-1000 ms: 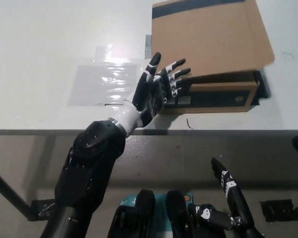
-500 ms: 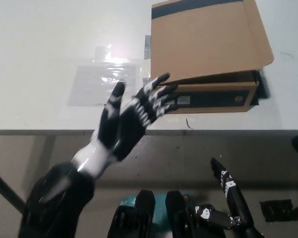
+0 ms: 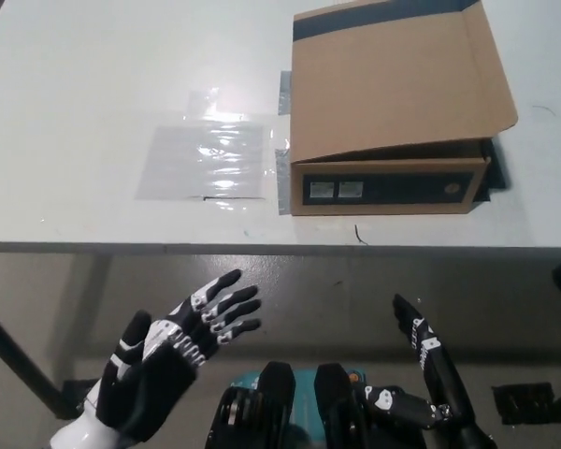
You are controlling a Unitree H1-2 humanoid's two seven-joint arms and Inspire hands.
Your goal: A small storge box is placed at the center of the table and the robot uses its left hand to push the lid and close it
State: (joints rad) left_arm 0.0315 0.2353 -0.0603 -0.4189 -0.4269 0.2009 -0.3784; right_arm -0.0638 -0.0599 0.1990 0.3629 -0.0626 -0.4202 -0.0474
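The box [image 3: 393,112] sits on the bench [image 3: 93,75], toward its right part, with the lid [image 3: 393,79] down over it – long side running left to right, label face toward the robot. The left hand [image 3: 173,369] (fingers spread, holding nothing) hangs below the bench edge, so the box lies forward and to its right. The right hand [image 3: 430,360] rests low – nearer, fingers apart.

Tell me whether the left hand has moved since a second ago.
Yes. The left hand has pulled back from the box, off the table, and now sits below the table's front edge, fingers spread, holding nothing.
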